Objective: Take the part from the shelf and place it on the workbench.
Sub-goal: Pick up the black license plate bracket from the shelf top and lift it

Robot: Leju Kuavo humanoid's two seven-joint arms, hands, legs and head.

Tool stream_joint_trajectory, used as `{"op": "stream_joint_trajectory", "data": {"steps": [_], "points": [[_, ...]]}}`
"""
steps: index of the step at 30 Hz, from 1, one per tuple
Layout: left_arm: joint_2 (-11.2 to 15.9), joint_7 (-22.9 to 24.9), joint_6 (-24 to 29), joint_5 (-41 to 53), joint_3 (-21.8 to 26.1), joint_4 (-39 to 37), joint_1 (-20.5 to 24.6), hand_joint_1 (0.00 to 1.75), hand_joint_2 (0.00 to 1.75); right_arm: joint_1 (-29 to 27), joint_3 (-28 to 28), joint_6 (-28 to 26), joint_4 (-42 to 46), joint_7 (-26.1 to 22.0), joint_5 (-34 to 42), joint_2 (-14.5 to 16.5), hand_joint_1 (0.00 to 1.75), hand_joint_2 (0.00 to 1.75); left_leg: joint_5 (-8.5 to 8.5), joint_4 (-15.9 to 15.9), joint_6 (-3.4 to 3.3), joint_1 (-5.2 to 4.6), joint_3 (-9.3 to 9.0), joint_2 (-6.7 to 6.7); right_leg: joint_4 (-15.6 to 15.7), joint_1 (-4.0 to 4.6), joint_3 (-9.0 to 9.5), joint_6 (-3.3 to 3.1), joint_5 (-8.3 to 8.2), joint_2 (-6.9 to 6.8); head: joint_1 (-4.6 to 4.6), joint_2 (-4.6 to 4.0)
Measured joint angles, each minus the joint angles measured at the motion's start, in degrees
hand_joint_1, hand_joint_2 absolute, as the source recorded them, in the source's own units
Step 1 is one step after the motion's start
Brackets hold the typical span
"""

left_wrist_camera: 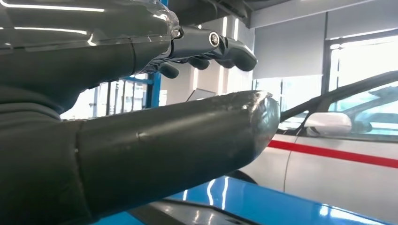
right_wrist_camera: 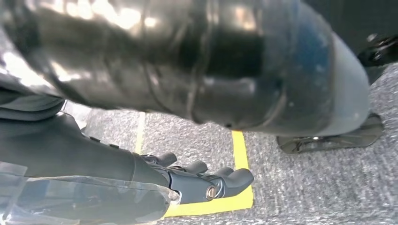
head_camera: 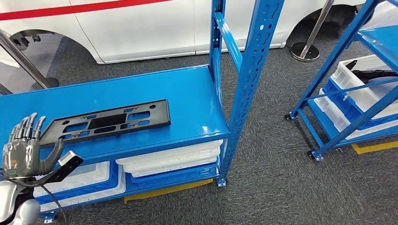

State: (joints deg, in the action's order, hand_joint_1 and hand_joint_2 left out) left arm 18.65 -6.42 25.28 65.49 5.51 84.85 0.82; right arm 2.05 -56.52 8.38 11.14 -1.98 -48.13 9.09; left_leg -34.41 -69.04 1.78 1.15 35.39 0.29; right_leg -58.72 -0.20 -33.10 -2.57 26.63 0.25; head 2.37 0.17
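Head view is showing the flat black plastic perforated part (head_camera: 105,122) lying lengthwise on the blue metal shelf (head_camera: 187,89), just beyond the left hand (head_camera: 26,150), fingers spreading empty; right hand (right_wrist_camera: 197,180) is hanging, holding nothing.

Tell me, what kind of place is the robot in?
Probably a car factory or workshop: blue metal shelving holding white plastic bins, a black plastic car part on the shelf, and a white car parked behind.

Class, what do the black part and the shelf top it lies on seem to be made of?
Black part: probably moulded plastic, matt, with cut-out openings and no glare. Shelf top: likely painted metal, glossy blue, showing soft reflections and joined to perforated uprights.
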Motion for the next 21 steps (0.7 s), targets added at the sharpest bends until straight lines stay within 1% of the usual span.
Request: {"op": "stream_joint_trajectory", "data": {"steps": [1,2,3,4,5,6,7,8,9,11,12,13,14,15,16,17,18,19,20,21], "points": [[0.0,0.0,0.0,0.0,0.0,0.0,-0.1,0.0,0.0,0.0,0.0,0.0,0.0,0.0,0.0,0.0,0.0,0.0,-0.72,-3.3,0.14,0.02,2.24,0.0,0.0,0.03,0.26,-0.03,0.28,0.03,0.0,0.0],[0.0,0.0,0.0,0.0,0.0,0.0,-0.3,0.0,0.0,0.0,0.0,0.0,0.0,0.0,0.0,0.0,0.0,0.0,-0.34,-5.0,0.2,0.02,3.76,0.0,0.0,0.06,0.6,-0.02,0.59,0.08,-0.01,0.0],[-0.1,0.0,0.0,0.1,0.0,0.0,-0.3,0.0,0.0,0.0,0.0,0.0,0.0,0.0,0.0,0.0,0.0,0.0,1.27,-4.4,0.18,0.02,4.14,0.0,0.0,0.07,1.05,0.03,0.94,0.13,0.0,0.0],[-0.1,0.0,0.0,0.1,0.0,0.0,-0.3,0.0,0.0,0.0,0.0,0.0,0.0,0.0,0.0,0.0,0.0,0.0,3.81,-1.6,0.07,0.02,3.44,0.0,0.0,0.07,1.62,0.13,1.33,0.16,-0.01,0.0],[-0.1,0.0,0.0,0.1,0.0,0.0,-0.3,0.0,0.0,0.0,0.0,0.0,0.0,-0.1,-0.1,0.0,0.0,0.0,6.61,2.4,-0.12,0.02,2.04,0.01,0.0,0.06,2.15,0.27,1.74,0.18,-0.01,-0.01],[-0.1,0.0,0.0,0.1,0.0,-0.1,-0.2,0.0,0.0,0.0,0.0,0.0,0.0,-0.1,-0.1,0.0,0.0,0.0,8.53,6.1,-0.37,-0.12,0.53,0.0,-0.1,0.14,2.55,0.49,2.14,0.21,-0.01,-0.01],[-0.1,0.0,0.0,0.1,0.0,-0.1,-0.2,0.0,0.0,0.0,0.0,0.0,0.0,-0.2,-0.1,0.0,0.0,0.0,9.56,8.8,-0.68,-0.26,-0.6,-0.03,-0.1,0.21,2.72,0.74,2.44,0.25,-0.01,-0.01],[-0.1,0.0,0.0,0.1,0.0,-0.1,-0.1,0.0,0.0,0.1,0.0,0.0,0.0,-0.2,-0.2,0.0,0.0,0.0,9.74,10.1,-0.97,-0.41,-1.15,-0.07,-0.2,0.27,2.74,1.0,2.64,0.27,-0.01,-0.01],[-0.1,0.0,0.0,0.1,0.1,-0.2,-0.1,0.0,0.0,0.1,0.0,0.0,0.0,-0.2,-0.2,0.0,0.0,0.0,9.35,10.5,-1.27,-0.59,-1.33,-0.13,-0.1,0.3,2.7,1.28,2.76,0.29,-0.02,0.0],[-0.1,-0.1,0.0,0.2,0.1,-0.3,0.2,0.0,0.0,0.3,0.0,0.0,0.0,-0.3,-0.2,0.0,0.0,0.0,9.21,11.0,-1.9,-0.36,-1.59,-0.25,-0.2,0.3,2.86,1.93,3.16,0.22,-0.03,0.0],[-0.1,-0.1,0.0,0.2,0.1,-0.3,0.4,0.0,0.0,0.3,0.0,0.0,0.0,-0.3,-0.3,0.0,0.0,0.0,9.12,11.2,-2.3,-0.22,-1.87,-0.26,-1.1,0.28,2.62,2.22,3.77,0.17,-0.03,0.0],[-0.1,-0.2,0.0,0.2,0.1,-0.4,0.7,0.0,0.0,0.3,0.0,0.0,0.0,-0.3,-0.3,0.0,0.0,0.0,9.04,11.4,-2.69,-0.07,-2.19,-0.25,-3.1,0.27,1.75,2.47,4.83,0.12,-0.03,0.0],[-0.2,-0.3,0.0,0.2,0.1,-0.4,0.9,0.0,0.0,0.3,0.0,0.0,0.0,-0.3,-0.3,0.0,0.0,0.0,8.89,11.5,-3.0,-0.07,-2.43,-0.17,-6.3,0.14,0.1,2.62,6.25,0.09,-0.05,0.0],[-0.2,-0.4,0.0,0.3,0.0,-0.5,1.1,0.0,0.0,0.3,0.0,0.0,0.0,-0.3,-0.4,0.0,0.0,0.0,8.7,11.5,-3.27,-0.11,-2.61,-0.08,-10.4,0.07,-2.31,2.72,7.88,0.07,-0.04,0.0],[-0.3,-0.5,0.0,0.4,0.0,-0.6,1.2,0.0,0.0,0.3,0.0,0.0,0.0,-0.3,-0.4,0.0,0.0,0.0,8.53,11.5,-3.39,-0.15,-2.76,-0.01,-14.2,0.0,-4.76,2.82,9.14,0.07,-0.05,0.0],[-0.4,-0.7,0.0,0.4,0.0,-0.8,1.3,0.0,0.0,0.3,0.0,0.0,0.0,-0.3,-0.5,0.0,0.0,0.0,8.34,11.5,-3.45,-0.18,-2.98,0.04,-16.8,-0.04,-6.74,2.88,9.36,0.07,-0.05,0.0],[-0.6,-1.0,0.1,0.3,-0.1,-1.0,1.5,0.0,0.0,0.3,0.0,0.0,0.0,-0.3,-0.7,0.0,0.0,0.0,8.11,11.4,-3.44,-0.2,-3.25,0.05,-17.4,-0.06,-7.77,2.88,8.41,0.06,-0.05,0.0],[-1.0,-1.4,0.3,0.3,-0.2,-1.2,1.8,0.0,0.0,0.3,0.0,0.0,0.0,-0.3,-0.8,0.0,0.0,0.0,7.85,11.4,-3.4,-0.21,-3.62,0.0,-15.4,-0.06,-7.48,2.77,6.2,0.06,-0.05,0.0],[-1.4,-1.9,0.7,0.4,-0.5,-1.4,2.1,0.0,0.0,0.3,0.0,0.0,0.0,-0.3,-1.0,0.0,0.0,0.0,7.54,11.4,-3.32,-0.23,-4.07,-0.06,-11.7,-0.02,-6.25,2.53,3.28,0.06,-0.05,0.0],[-1.8,-2.5,1.4,0.7,-0.9,-1.7,2.3,0.0,0.0,0.2,0.0,0.0,0.0,-0.3,-1.2,0.0,0.0,0.0,7.24,11.4,-3.18,-0.24,-4.42,-0.13,-7.5,0.12,-4.59,2.16,0.9,0.06,-0.05,-0.01]]}}
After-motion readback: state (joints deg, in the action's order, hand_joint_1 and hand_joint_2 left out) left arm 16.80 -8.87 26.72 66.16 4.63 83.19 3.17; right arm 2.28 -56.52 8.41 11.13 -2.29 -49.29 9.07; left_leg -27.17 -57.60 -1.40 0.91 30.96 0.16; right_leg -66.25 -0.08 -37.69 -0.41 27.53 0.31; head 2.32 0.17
